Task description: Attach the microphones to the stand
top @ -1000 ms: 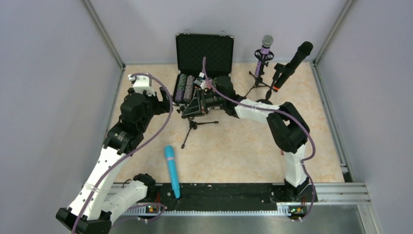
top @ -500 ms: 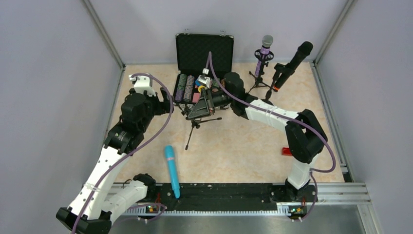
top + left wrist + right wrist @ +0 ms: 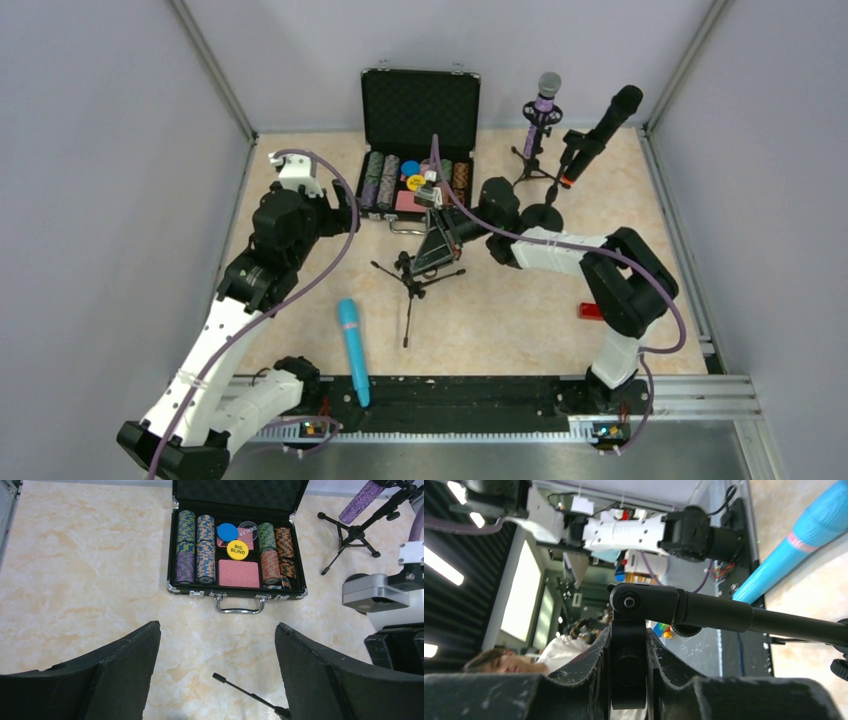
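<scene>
Right gripper (image 3: 416,266) holds tilted tripod stand (image 3: 408,315)

Robot lab test cell

Grey panel walls (image 3: 90,150) on aluminium posts (image 3: 215,75) are boxing in a marble-patterned tabletop (image 3: 500,310). The left arm (image 3: 225,330) and right arm (image 3: 560,250) are sitting bolted to a metal rail (image 3: 690,392) at its near edge. Beyond it, the right wrist view is catching strip lights (image 3: 443,566) glowing on a dark ceiling and a person (image 3: 499,661) in a white shirt.
</scene>
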Robot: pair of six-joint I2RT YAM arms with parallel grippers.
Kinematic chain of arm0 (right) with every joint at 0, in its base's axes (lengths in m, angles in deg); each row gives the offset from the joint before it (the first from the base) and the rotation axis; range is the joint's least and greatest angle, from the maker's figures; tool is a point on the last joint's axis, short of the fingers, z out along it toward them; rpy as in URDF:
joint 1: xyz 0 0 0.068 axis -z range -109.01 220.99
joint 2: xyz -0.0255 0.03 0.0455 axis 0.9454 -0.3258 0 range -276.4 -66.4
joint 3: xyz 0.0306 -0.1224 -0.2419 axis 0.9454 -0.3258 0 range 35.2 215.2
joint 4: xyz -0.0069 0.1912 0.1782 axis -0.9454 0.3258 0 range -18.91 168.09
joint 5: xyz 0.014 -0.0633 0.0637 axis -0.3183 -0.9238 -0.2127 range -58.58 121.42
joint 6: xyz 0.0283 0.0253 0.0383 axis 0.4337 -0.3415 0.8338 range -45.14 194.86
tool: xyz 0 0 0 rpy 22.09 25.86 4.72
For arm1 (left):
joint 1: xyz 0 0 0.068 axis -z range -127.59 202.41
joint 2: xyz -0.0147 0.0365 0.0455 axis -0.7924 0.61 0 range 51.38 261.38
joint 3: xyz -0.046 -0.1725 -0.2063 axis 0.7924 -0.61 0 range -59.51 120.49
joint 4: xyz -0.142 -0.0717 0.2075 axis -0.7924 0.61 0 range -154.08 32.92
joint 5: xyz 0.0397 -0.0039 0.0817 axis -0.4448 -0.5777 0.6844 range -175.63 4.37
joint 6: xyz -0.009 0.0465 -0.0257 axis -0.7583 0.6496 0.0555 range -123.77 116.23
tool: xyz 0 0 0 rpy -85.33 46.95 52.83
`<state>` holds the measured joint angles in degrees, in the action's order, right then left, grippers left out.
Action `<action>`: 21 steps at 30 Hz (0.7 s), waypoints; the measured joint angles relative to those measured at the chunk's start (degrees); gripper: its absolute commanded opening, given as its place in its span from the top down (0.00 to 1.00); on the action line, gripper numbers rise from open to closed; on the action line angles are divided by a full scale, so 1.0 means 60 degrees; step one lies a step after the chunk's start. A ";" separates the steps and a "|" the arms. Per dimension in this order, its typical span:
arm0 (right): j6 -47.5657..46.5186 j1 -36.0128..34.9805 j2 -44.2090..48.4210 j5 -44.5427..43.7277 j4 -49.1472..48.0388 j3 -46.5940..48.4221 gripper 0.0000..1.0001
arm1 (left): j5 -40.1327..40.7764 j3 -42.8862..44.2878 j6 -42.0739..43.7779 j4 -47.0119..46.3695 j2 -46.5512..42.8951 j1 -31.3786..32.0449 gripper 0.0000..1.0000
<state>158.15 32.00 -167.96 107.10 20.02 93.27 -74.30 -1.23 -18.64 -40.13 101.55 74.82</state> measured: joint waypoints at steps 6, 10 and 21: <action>0.3781 0.0506 -0.0943 0.1100 -0.4353 -0.0098 1.00 | -0.0149 -0.0029 -0.0076 -0.0073 0.0062 0.0000 0.12; 0.4659 0.0590 -0.1515 0.1581 -0.5125 -0.0084 1.00 | -0.0208 -0.0055 -0.0084 -0.0069 0.0062 0.0000 0.12; 0.5162 0.0594 -0.2754 0.2033 -0.5745 0.0474 0.76 | -0.0208 -0.0058 -0.0080 -0.0069 0.0062 0.0000 0.12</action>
<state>189.12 35.57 -184.48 119.30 -14.45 96.11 -75.54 -1.58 -19.12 -40.55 101.92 74.82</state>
